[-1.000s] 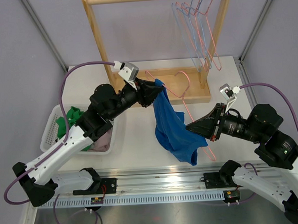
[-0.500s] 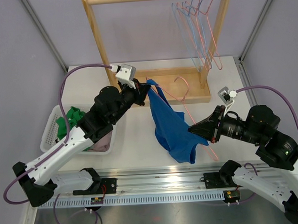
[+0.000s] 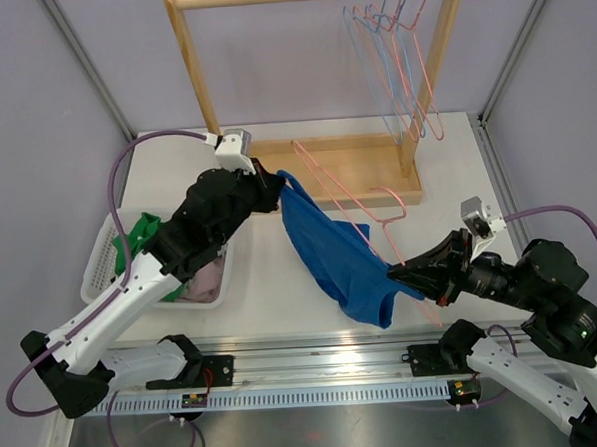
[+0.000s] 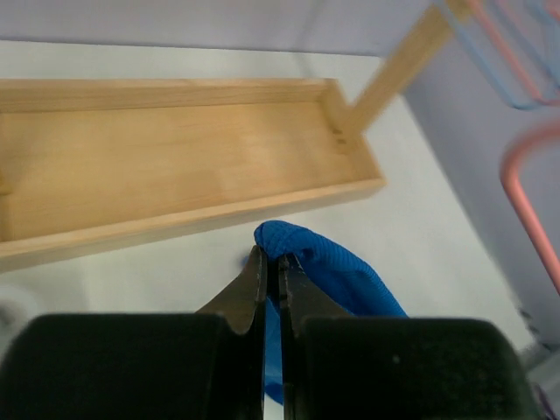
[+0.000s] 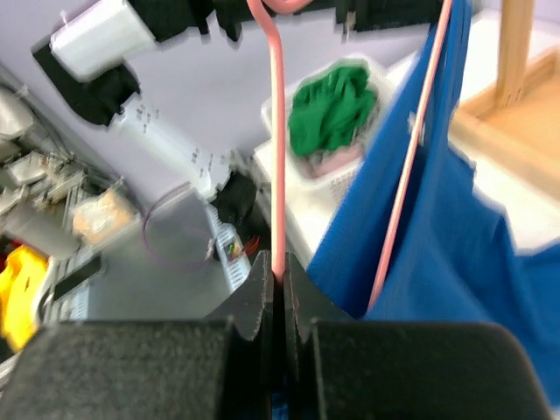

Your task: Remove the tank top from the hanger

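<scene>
The setting is a robotics laboratory test cell, not a domestic room. Indicators:

- Plain lilac wall panels (image 3: 33,117) framed by aluminium struts (image 3: 85,64) enclose a white table (image 3: 261,275).
- An aluminium rail (image 3: 315,348) along the near edge carries the clamped bases of the left arm (image 3: 132,292) and the right arm (image 3: 542,281).
- A purple cable (image 3: 135,152) feeds a wrist camera module (image 3: 236,147).
- Staged props include a wooden garment rack (image 3: 195,64), wire hangers (image 3: 406,68) and a white laundry basket (image 3: 98,256) holding clothes (image 3: 144,232).
- The right wrist view shows blurred cabling (image 5: 175,236) beyond the table

I see the blue tank top (image 3: 335,257) hanging stretched before the rack (image 3: 192,69), with the pink hanger (image 5: 278,157) tilted and partly inside it.
</scene>
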